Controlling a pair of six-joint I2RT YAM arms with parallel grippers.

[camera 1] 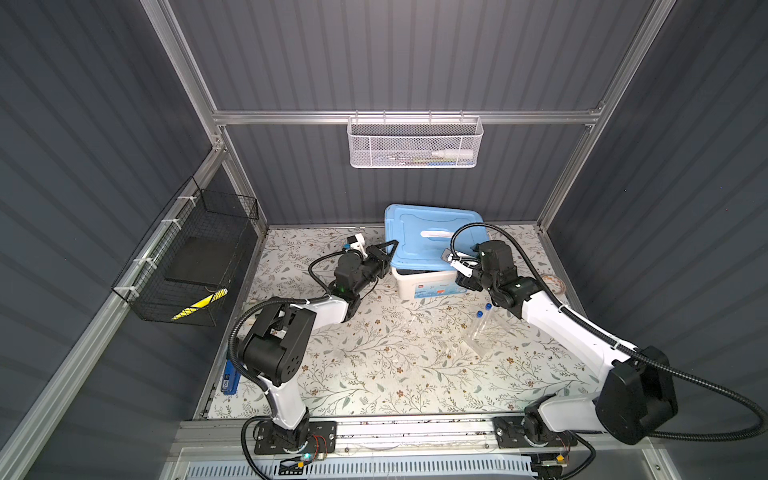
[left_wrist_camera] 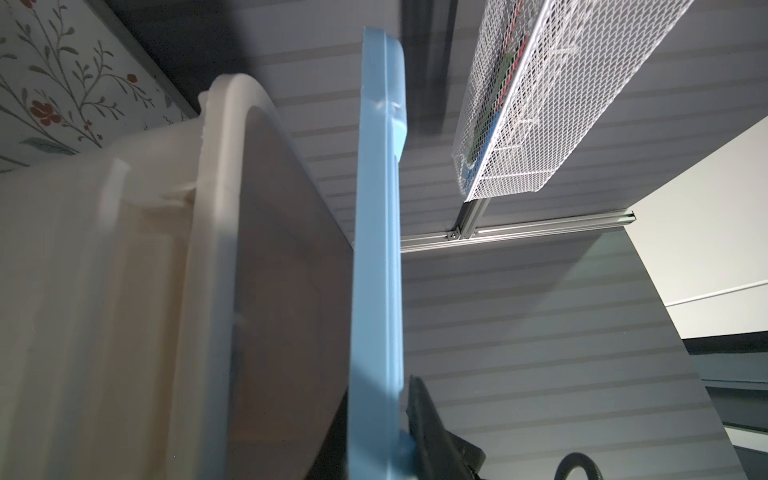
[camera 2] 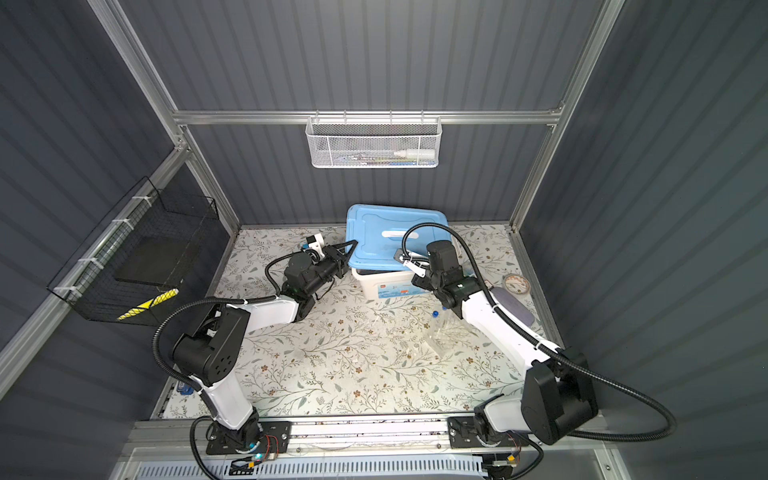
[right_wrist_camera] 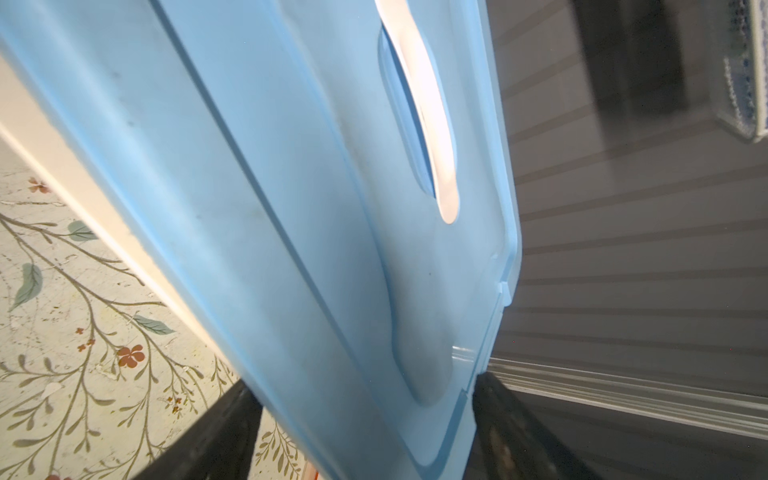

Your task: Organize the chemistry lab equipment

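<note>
Tubes (camera 1: 482, 318) sit in the clear rack (camera 1: 478, 345) on the table (camera 1: 374, 365), near the white box (camera 1: 424, 284). My left pincer (camera 1: 392, 245) pinches a corner of the blue lid (camera 1: 432, 224); my right pincer (camera 1: 448, 255) gapes wide astride its edge.

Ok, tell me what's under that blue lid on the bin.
Under the blue lid sits the white bin, the left tool holding the lid's edge lifted off the rim. The gap shows only shadow; whatever is inside the bin is hidden by the lid.
</note>
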